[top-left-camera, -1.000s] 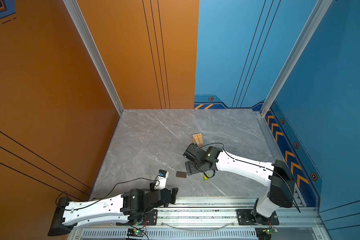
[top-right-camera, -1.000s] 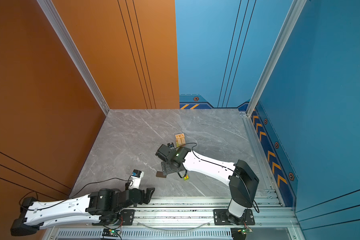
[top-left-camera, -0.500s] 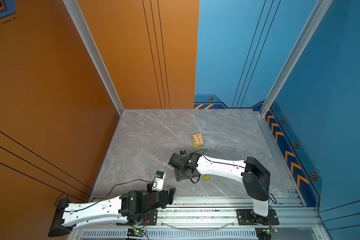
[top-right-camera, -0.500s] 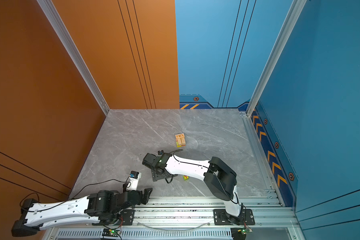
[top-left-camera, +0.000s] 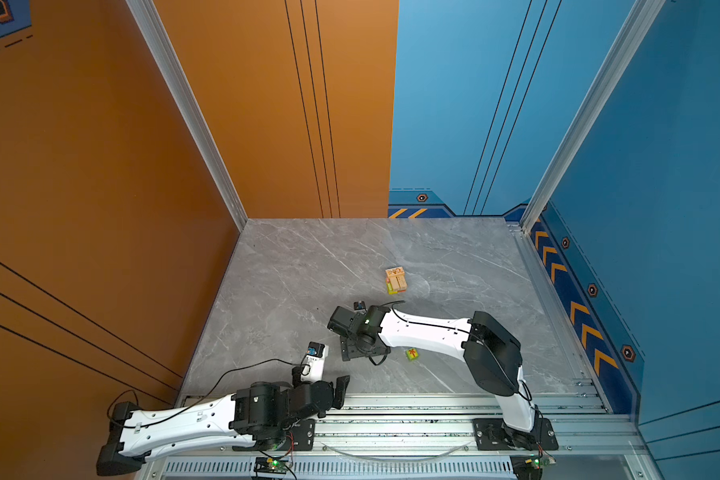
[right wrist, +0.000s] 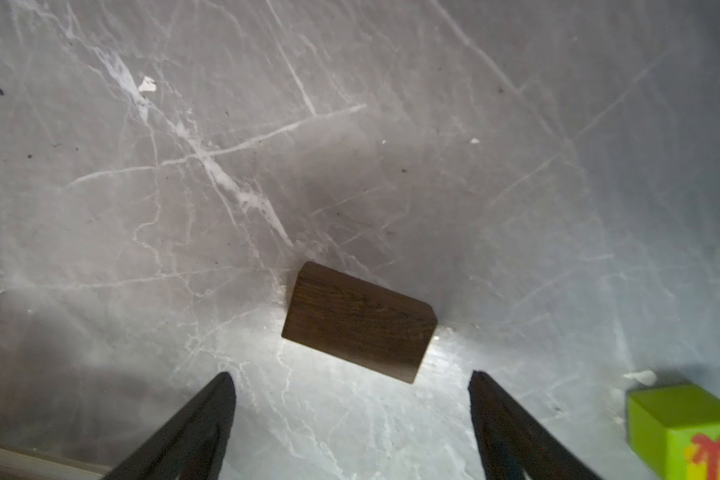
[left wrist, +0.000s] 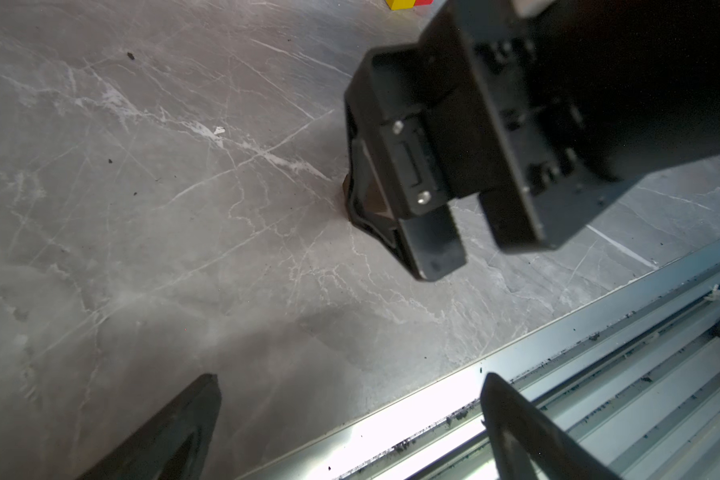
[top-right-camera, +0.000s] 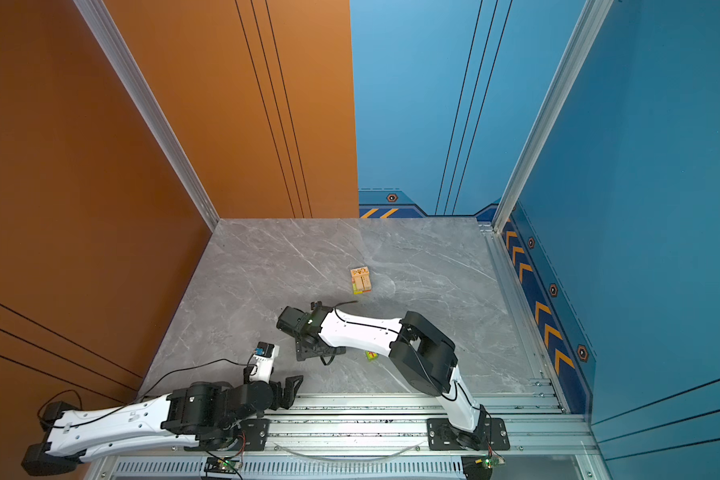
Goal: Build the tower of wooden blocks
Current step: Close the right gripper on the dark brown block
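Observation:
The wood block tower (top-left-camera: pixel 395 281) (top-right-camera: pixel 361 281) is a short stack of tan, lime and red blocks at mid-table. A dark brown block (right wrist: pixel 358 320) lies flat on the table just beyond my right gripper's (right wrist: pixel 351 377) fingertips, centred on the gap between them. That gripper (top-left-camera: pixel 360 352) (top-right-camera: pixel 319 352) points down over the block, open and empty, and hides it in both top views. A green cube (top-left-camera: pixel 412 354) (top-right-camera: pixel 371 355) (right wrist: pixel 682 428) with a red gift bow print sits close beside the gripper. My left gripper (top-left-camera: pixel 336 390) (top-right-camera: pixel 291 386) (left wrist: pixel 350 382) is open and empty at the table's front edge.
The metal rail (top-left-camera: pixel 391 409) (left wrist: pixel 599 374) runs along the front edge, under the left gripper. The right gripper's black body (left wrist: pixel 454 158) fills part of the left wrist view, with a brown sliver (left wrist: pixel 376 201) under it. Orange and blue walls enclose the grey marble table (top-left-camera: pixel 308 270).
My right gripper has swung left and toward the front, from beside the tower to above the dark brown block, which it now covers in the top views. The left arm has barely shifted.

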